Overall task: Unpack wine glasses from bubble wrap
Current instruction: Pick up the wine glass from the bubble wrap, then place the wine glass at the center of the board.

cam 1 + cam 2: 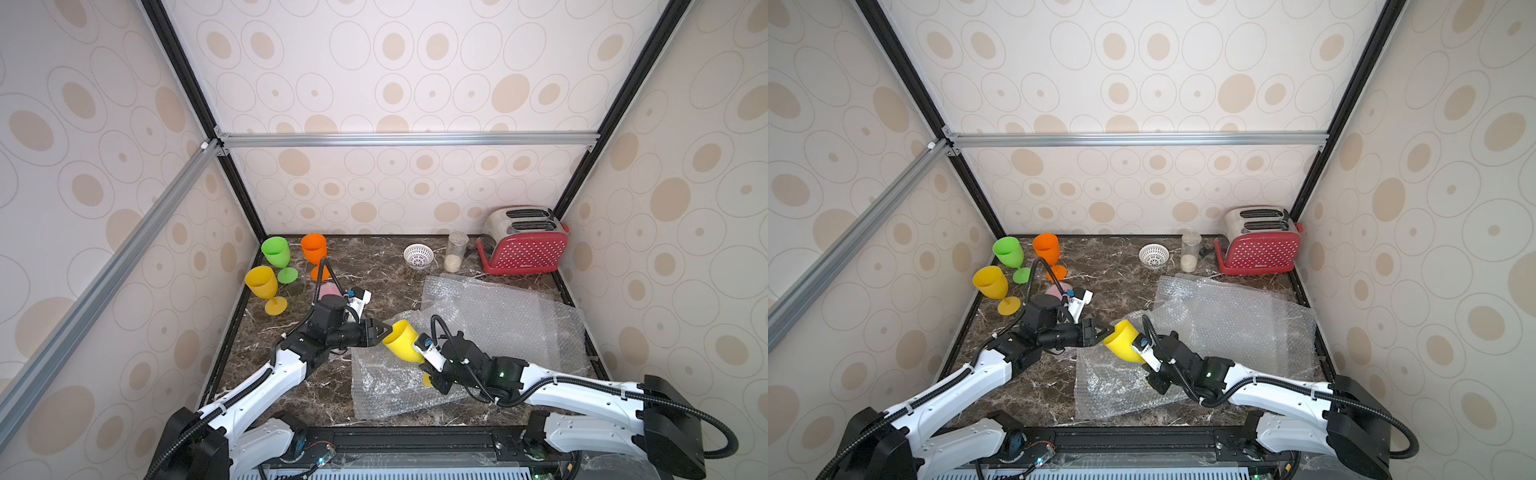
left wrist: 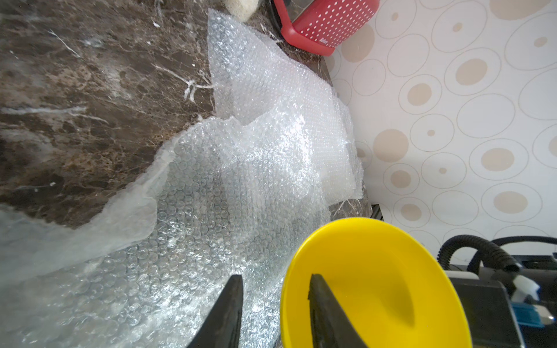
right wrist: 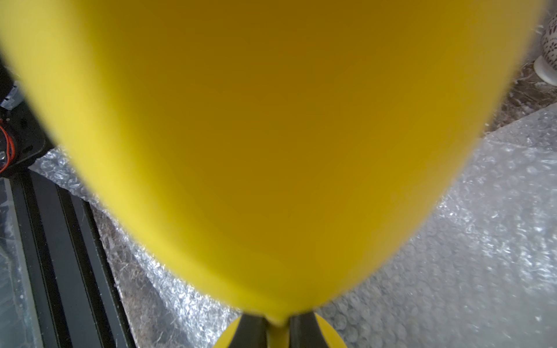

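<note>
My right gripper [image 1: 430, 370] [image 3: 277, 325] is shut on the stem of a yellow wine glass [image 1: 402, 340] [image 3: 271, 135], holding it tilted above a flat bubble wrap sheet [image 1: 390, 382]. My left gripper [image 1: 387, 330] [image 2: 275, 277] is open and straddles the glass [image 2: 376, 271] rim, with one finger inside the bowl and one outside. Green [image 1: 276, 251], orange [image 1: 313, 249] and yellow [image 1: 262, 282] wine glasses stand upright at the back left. A pink one [image 1: 328, 289] shows partly behind the left arm. More bubble wrap [image 1: 498, 316] [image 2: 241, 180] lies at the right.
A red toaster [image 1: 523, 245] stands in the back right corner, with a clear jar [image 1: 456, 251] and a small white perforated bowl [image 1: 418, 254] to its left. Patterned walls close in the marble table [image 1: 374, 282] on three sides.
</note>
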Robot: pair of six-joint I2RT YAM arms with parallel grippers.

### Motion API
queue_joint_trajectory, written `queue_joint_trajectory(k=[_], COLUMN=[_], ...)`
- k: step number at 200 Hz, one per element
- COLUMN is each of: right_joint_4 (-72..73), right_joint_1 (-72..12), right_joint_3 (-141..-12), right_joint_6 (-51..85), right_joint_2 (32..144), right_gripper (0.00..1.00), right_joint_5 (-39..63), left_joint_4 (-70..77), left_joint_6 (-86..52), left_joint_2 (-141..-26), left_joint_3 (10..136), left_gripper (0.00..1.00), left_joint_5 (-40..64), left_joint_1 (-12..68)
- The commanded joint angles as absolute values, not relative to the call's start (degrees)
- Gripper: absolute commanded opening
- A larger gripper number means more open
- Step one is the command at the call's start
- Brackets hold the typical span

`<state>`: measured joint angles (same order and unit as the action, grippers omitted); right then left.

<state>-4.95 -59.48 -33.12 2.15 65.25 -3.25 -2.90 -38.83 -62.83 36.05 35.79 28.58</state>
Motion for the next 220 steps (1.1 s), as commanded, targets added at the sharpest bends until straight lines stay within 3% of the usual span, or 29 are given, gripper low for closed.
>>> queue_joint_trajectory(k=[1,35,107,172,220], right_joint_4=[-4.7,-4.9,-6.3,-7.9,-9.1], right_joint_1=[-60.2,-60.9,-61.7,-61.8,-61.8], right_joint_3=[-35.3,-35.5,-35.9,-35.0,-34.5], right_joint_6=[0.4,-0.3,-1.2,-0.4,0.0], right_joint_2=[66.0,66.3,67.3,65.5,64.1], right_gripper=[0.07,0.07,0.08,0.14,0.30], right_joint_5=[-4.8,-6.2,-7.8,-8.1,-7.6], left_joint_4=[-5.1,-8.2,-9.8,-12.5,-11.7], left_joint_6=[-35.5,-33.0,-30.2,-29.1,-30.1], left_joint_2=[-64.4,-66.1,-67.7,-67.6,-66.8], left_joint_3=[39.1,40.6,41.3,42.7,43.4], left_gripper=[0.36,0.28,0.00,0.00,0.00], left_joint_5=[37.2,36.2,37.1,33.4,32.5], left_joint_1=[29.6,30.3,30.7,30.3,28.4])
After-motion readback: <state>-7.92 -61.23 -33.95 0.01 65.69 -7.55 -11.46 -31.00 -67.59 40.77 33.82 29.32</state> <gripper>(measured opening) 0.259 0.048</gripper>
